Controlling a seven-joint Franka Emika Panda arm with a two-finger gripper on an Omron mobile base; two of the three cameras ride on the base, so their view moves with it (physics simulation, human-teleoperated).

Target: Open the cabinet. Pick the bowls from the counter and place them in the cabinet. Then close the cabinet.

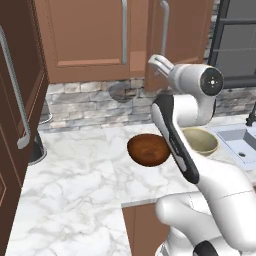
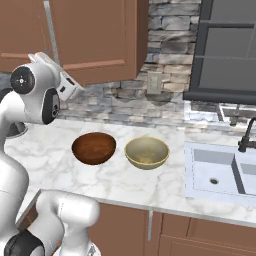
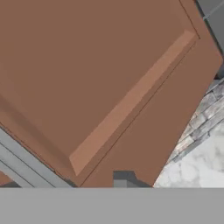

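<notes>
Direct the pincer (image 1: 159,62), whose finger spacing you cannot tell, toward the vertical silver bar handle (image 1: 164,22) of the partly open cabinet (image 1: 90,35), which stands just above it, over the table (image 1: 80,180) carrying both bowls (image 2: 94,148).

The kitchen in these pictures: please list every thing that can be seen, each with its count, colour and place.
cabinet: one, reddish-brown, two doors with silver bar handles, on the wall above the counter, right door partly open, left door shut.
bowls: two on the counter, side by side; brown bowl to the left, beige bowl nearer the sink.
counter: one, white marble with grey veins.
stone wall: grey, behind the counter.
sink: one, pale, at the counter's right end.
faucet: one, black, behind the sink.
tall door: one, dark brown, long handle, far left.
black-framed unit: one, grey panes, upper right.
arm: white, raised toward the cabinet.
gripper: dark tips, close to the cabinet door.
</notes>
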